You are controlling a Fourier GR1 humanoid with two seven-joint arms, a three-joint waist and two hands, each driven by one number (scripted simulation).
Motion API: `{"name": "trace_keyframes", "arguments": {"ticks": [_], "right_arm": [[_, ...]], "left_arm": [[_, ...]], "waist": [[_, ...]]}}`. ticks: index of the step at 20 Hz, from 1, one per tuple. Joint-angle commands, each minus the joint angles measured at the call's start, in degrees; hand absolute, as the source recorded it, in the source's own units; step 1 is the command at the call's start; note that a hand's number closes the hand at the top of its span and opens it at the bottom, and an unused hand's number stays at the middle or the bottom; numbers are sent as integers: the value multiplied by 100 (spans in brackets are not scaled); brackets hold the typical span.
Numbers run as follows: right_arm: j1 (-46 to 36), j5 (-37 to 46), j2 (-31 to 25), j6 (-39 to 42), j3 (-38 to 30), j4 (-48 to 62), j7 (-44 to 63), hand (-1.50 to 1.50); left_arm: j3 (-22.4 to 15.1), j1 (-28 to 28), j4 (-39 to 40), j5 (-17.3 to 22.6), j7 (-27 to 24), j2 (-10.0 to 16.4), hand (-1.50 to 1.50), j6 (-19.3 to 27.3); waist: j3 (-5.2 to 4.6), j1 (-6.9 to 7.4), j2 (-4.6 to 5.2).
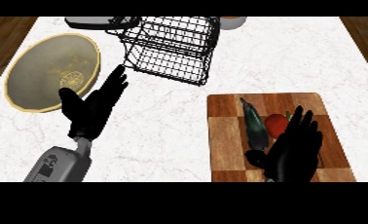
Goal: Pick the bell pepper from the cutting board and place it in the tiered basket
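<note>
Head view, steeply down onto a white marble counter (287, 57). At lower right, a wooden cutting board (226, 140). At left, a round yellowish plate (43, 72). At top centre, a black wire tiered basket (173, 47). Between plate and basket, the left hand (90, 106), fingers straight and released, holding nothing. Over the board's lower right part, the right hand (291, 152), fingers likewise straight, grasping nothing, tips close by the pepper. On the board, a long dark vegetable (254, 123). Just right of it, also on the board and well apart from the basket, the red bell pepper (276, 123).
</note>
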Motion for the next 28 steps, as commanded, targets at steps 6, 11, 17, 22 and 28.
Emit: {"name": "trace_keyframes", "arguments": {"ticks": [6, 11, 17, 22, 28], "right_arm": [[-316, -323, 1, -943, -430, 857, 524, -150], [16, -594, -2, -763, -939, 447, -140, -150], [-634, -795, 1, -1029, -1383, 1350, -371, -150], [-616, -945, 1, -1529, -1465, 2015, -673, -150], [-1163, -1305, 0, -1725, -1151, 2438, -1215, 150]], "left_arm": [[35, 50, -239, -258, 196, -161, 0, 59], [189, 123, -263, -288, 213, -187, 0, -73], [345, 236, -297, -338, 211, -203, 0, -399], [519, 25, -99, -433, 274, -369, 0, -369], [583, 6, -16, -572, 244, -465, 0, -435]], "waist": [[11, 28, 16], [8, -6, 8], [8, 23, 14], [8, 13, 20], [9, 35, 22]]}}
